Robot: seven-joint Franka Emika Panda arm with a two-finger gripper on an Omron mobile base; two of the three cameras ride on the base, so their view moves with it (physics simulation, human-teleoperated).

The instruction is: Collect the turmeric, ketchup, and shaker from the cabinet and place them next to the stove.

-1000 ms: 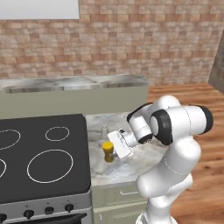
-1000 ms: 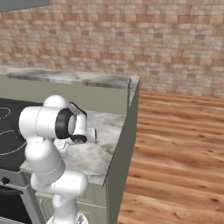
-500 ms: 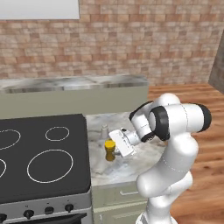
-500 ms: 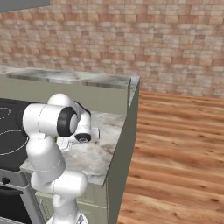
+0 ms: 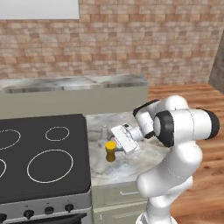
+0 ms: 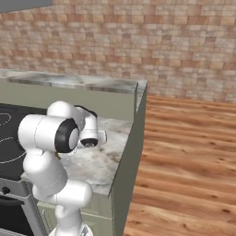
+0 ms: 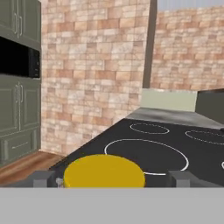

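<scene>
Gripper (image 5: 114,145) now open, off turmeric (image 5: 110,151).

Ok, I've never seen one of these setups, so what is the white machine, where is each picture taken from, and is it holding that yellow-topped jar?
It is a white robot arm in a rendered kitchen. Two cameras ride behind it, left and right; the third looks along its hand. On the marble counter beside the flat black glass cooktop stand a small yellow-lidded jar of brown powder and a small pale grey shaker. The fingers stand open either side of the jar's lid, so nothing is held.
</scene>
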